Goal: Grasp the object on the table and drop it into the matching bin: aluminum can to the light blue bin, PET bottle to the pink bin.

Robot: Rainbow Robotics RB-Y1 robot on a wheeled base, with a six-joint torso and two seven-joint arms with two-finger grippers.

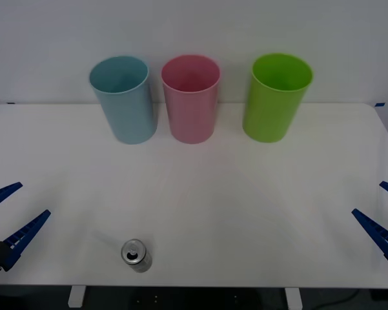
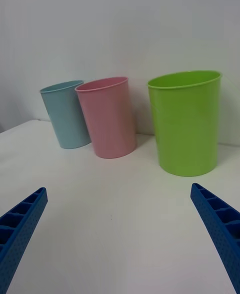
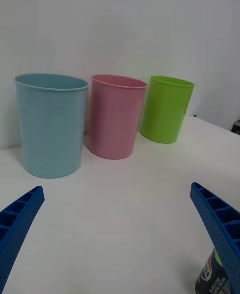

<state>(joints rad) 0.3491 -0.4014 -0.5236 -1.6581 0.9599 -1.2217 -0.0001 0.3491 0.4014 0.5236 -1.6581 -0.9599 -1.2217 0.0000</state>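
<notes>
White wall rises behind the wide tabletop (image 1: 200, 194), a smooth matte white slab with rounded corners. At the left edge the left gripper (image 1: 5, 219) hovers high over the surface, its ribbed blue fingers spread wide apart and empty. Just beside it, toward the near edge, the aluminum can (image 1: 136, 254) stands upright, a small silver cylinder with a round pull-tab top; its dark printed side peeks past one finger in the left wrist view (image 3: 212, 276). Along the far edge stand three tall tapered plastic bins, glossy and cup-shaped: the light blue bin (image 1: 123, 99), the pink bin (image 1: 191, 98) close beside it, and a lime green bin (image 1: 275, 97) set a little further off. At the right edge the right gripper (image 1: 381, 213) waits, its fingers likewise spread and holding nothing.

Nothing is grasped yet, so the task looks to be at its very start. The next move likely falls to the left arm, nearest the can: swing inward, straddle the thin metal wall and close gently, since it may dent or tip, then carry it to the light blue bin.
</notes>
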